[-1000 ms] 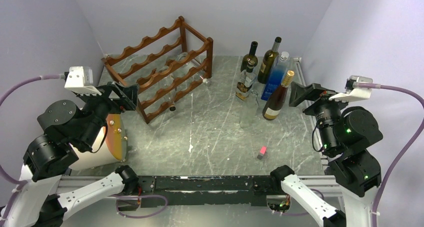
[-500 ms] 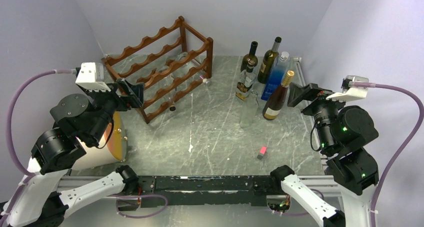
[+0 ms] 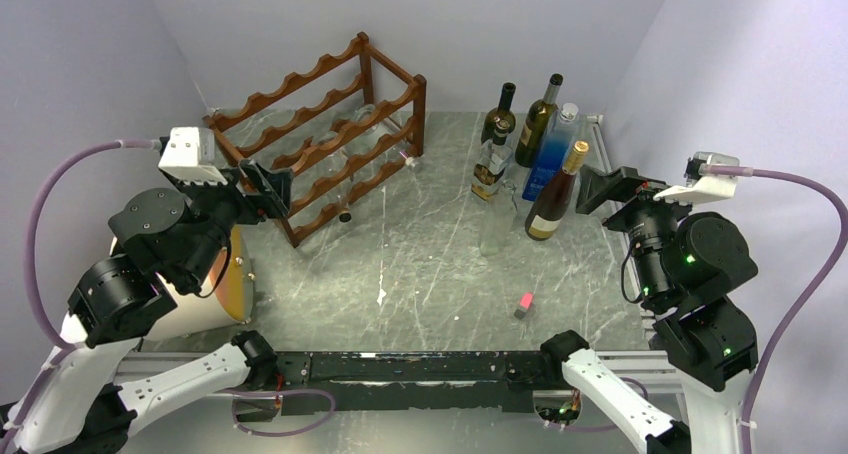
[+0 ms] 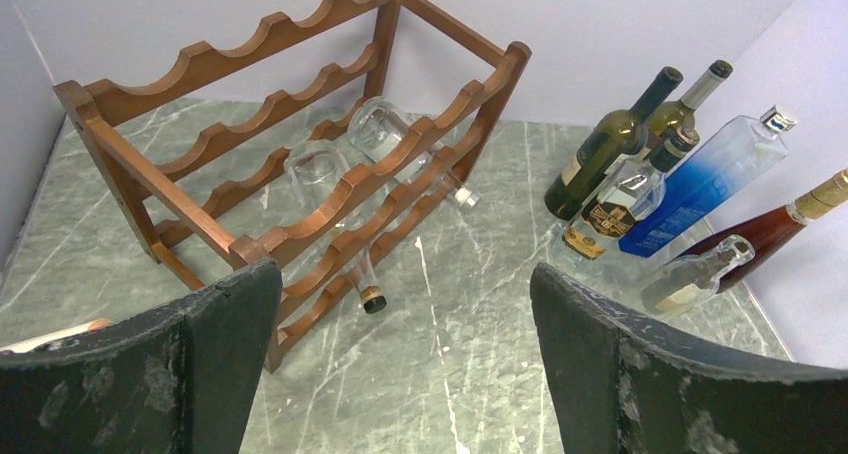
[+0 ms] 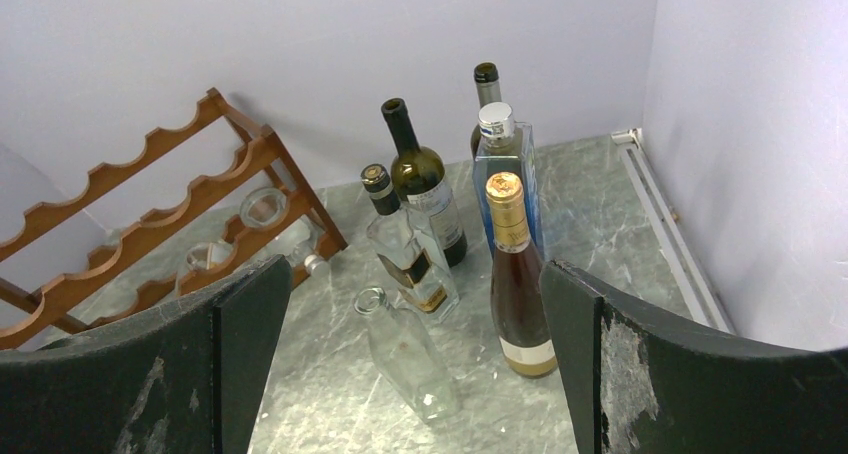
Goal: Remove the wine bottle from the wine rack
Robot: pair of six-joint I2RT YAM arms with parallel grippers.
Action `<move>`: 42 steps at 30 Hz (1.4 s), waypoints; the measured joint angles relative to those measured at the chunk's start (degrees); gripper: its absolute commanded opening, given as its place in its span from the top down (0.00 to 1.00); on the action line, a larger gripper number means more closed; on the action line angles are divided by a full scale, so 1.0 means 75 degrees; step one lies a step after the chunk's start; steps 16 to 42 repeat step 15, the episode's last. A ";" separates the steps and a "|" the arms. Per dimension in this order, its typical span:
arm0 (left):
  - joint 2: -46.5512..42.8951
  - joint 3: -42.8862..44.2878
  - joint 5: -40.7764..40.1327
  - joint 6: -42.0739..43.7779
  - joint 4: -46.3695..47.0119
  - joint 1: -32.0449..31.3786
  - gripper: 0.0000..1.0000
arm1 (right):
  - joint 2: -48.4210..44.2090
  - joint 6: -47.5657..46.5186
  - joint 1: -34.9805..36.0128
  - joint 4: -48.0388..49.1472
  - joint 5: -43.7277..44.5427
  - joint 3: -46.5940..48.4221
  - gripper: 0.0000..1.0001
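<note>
Grey-green marbled surface (image 3: 430, 264) fills my views, with a small pink block (image 3: 524, 304) lying nearest the arm bases. My left claw (image 4: 400, 274) hangs above the surface, fingers spread wide with nothing between them, aimed at the rack (image 4: 180, 69) just beyond it. Two clear bottles lie on their sides in that rack, necks poking out of its front. The dark-capped bottle (image 4: 318, 169) is nearer the claw and the pale-capped bottle (image 4: 385, 129) lies past it. Neither touches the claw.

My right claw (image 5: 415, 269), also spread wide and empty, faces a cluster of standing bottles (image 5: 415, 204), well apart from the rack. Through the rails I cannot tell which tier each racked bottle rests on. An orange round thing (image 3: 232, 274) sits half hidden under my left arm. Lilac walls (image 3: 450, 24) close off the far side.
</note>
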 measured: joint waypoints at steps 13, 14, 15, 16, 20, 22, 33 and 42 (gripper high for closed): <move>0.0067 -0.0198 0.0119 0.0000 0.0055 0.0000 0.02 | -0.0029 0.0087 0.0000 0.0000 -0.0003 -0.0061 0.00; 0.0073 -0.0198 0.0128 0.0000 0.0058 0.0000 0.02 | -0.0047 0.0076 0.0000 0.0023 -0.0012 -0.0093 0.00; 0.0073 -0.0198 0.0131 0.0000 0.0055 0.0000 0.02 | -0.0105 0.0067 0.0003 0.0090 -0.0026 -0.0192 0.00; 0.0073 -0.0198 0.0131 0.0000 0.0055 0.0000 0.02 | -0.0105 0.0067 0.0003 0.0090 -0.0026 -0.0192 0.00; 0.0073 -0.0198 0.0131 0.0000 0.0055 0.0000 0.02 | -0.0105 0.0067 0.0003 0.0090 -0.0026 -0.0192 0.00; 0.0073 -0.0198 0.0131 0.0000 0.0055 0.0000 0.02 | -0.0105 0.0067 0.0003 0.0090 -0.0026 -0.0192 0.00; 0.0073 -0.0198 0.0131 0.0000 0.0055 0.0000 0.02 | -0.0105 0.0067 0.0003 0.0090 -0.0026 -0.0192 0.00; 0.0073 -0.0198 0.0131 0.0000 0.0055 0.0000 0.02 | -0.0105 0.0067 0.0003 0.0090 -0.0026 -0.0192 0.00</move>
